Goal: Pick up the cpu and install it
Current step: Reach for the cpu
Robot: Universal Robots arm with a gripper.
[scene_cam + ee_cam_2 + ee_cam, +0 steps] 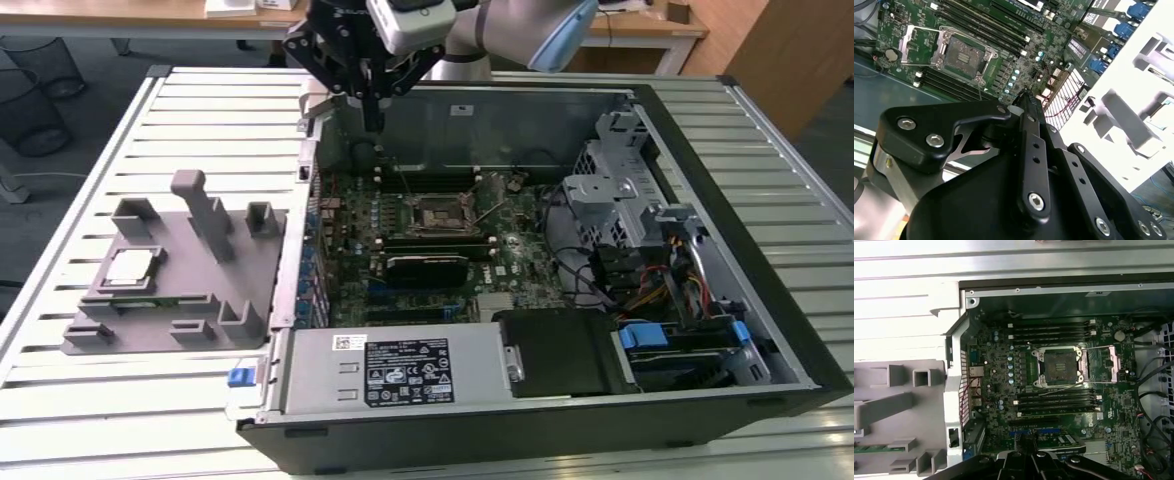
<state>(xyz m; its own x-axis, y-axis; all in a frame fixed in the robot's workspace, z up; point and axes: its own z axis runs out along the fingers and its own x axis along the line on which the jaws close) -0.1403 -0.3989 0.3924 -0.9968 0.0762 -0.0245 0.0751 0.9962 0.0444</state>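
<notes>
Hovering over motherboard in open case, gripper [374, 122] pinched together, empty. cpu [130, 266] lies in grey fixture [187, 290] outside case, well apart. Socket [437, 213] open, bare. Risk: off-centre grab tilts chip; skewed seating could bend socket contacts.

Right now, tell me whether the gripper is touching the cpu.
Apart. In the exterior view the gripper hangs above the open case, while the cpu lies on the grey fixture, well off to the exterior view's left.
</notes>
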